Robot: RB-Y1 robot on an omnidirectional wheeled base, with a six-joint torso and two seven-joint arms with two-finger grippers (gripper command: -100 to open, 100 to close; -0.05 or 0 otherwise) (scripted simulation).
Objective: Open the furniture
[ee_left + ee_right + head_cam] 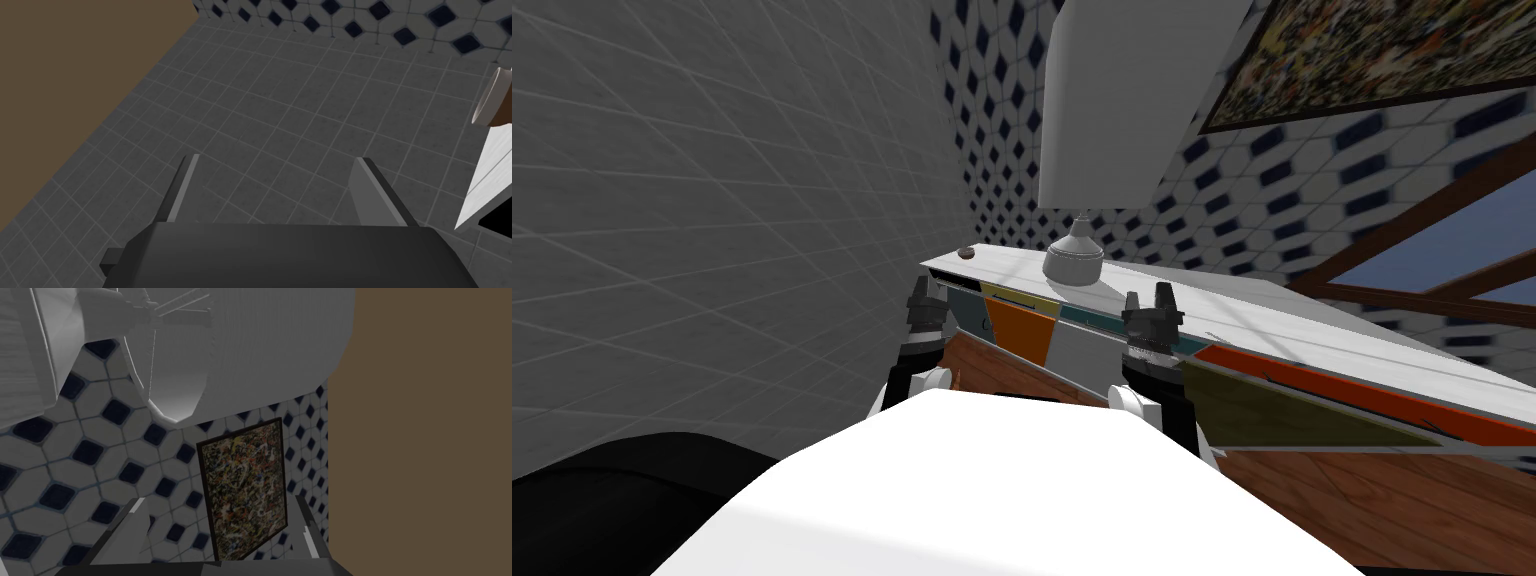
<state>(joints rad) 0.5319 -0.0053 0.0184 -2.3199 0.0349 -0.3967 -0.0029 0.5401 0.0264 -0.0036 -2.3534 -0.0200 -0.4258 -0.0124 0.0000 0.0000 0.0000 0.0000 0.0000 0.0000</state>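
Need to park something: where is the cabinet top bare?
The long stretch of top from the lamp toward the window is bare. A short bare patch lies between lamp and the small brown thing at the other end. Crowded only around the lamp's base.

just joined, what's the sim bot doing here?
It stands close to a white-topped cabinet with coloured drawer fronts and a lamp on top. Both arms are raised in front of it. The left gripper and right gripper are open and hold nothing. The left one aims past the cabinet's corner at a grey tiled wall, the right one up at the lamp.
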